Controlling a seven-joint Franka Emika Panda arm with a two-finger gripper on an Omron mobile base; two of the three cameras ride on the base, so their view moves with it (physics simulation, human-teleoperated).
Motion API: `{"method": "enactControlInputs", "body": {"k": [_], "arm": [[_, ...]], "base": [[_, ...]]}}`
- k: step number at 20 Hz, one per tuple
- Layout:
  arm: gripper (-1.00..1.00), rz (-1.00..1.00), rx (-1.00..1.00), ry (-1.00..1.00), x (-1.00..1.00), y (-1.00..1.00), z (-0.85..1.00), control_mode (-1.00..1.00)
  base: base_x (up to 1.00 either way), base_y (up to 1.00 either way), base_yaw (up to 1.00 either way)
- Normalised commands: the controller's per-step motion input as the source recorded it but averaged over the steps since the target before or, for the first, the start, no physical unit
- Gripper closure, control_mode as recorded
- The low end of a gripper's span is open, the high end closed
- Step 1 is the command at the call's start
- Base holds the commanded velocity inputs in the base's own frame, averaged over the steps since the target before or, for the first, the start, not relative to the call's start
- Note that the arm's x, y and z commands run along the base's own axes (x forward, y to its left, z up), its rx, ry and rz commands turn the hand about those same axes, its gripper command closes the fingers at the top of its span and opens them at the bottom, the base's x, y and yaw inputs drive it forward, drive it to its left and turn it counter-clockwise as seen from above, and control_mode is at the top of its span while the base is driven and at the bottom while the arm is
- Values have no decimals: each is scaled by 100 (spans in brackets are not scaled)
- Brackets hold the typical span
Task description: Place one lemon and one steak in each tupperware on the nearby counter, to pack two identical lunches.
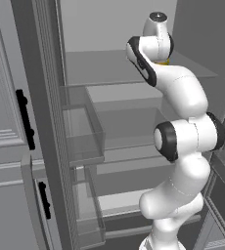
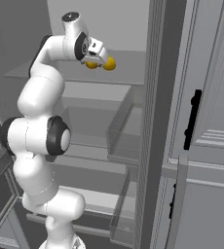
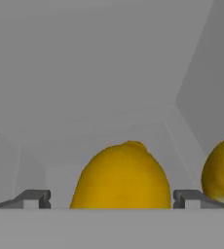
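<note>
Pincer (image 3: 112, 198) released, straddling lemon (image 3: 121, 177); right base view shows 2 lemons on fridge shelf (image 2: 119, 80).

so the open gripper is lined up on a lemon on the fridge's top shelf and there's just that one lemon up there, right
Not quite: there are two lemons. The hand view shows the lemon between the open gripper's fingertips and a second lemon at the right edge; the right base view shows both on the upper shelf. The rest holds: the gripper is open and lined up on a lemon.
</note>
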Motion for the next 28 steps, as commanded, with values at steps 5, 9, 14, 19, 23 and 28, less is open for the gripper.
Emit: {"method": "enactControlInputs", "body": {"k": [5, 9, 14, 19, 23, 28], "arm": [[100, 0, -1, 5, -32, 0, -69, -100], [100, 0, 0, -3, 2, -1, -24, -100], [100, 0, 0, -26, -50, 0, 5, -100], [100, 4, 0, -61, -100, 0, 5, -100], [100, 5, 0, -49, -100, 0, 0, -100], [100, 6, 0, -24, -100, 7, 28, -100]], "base": [[0, 0, 0], [0, 0, 0], [0, 0, 0], [0, 0, 0], [0, 0, 0], [0, 0, 0]]}}
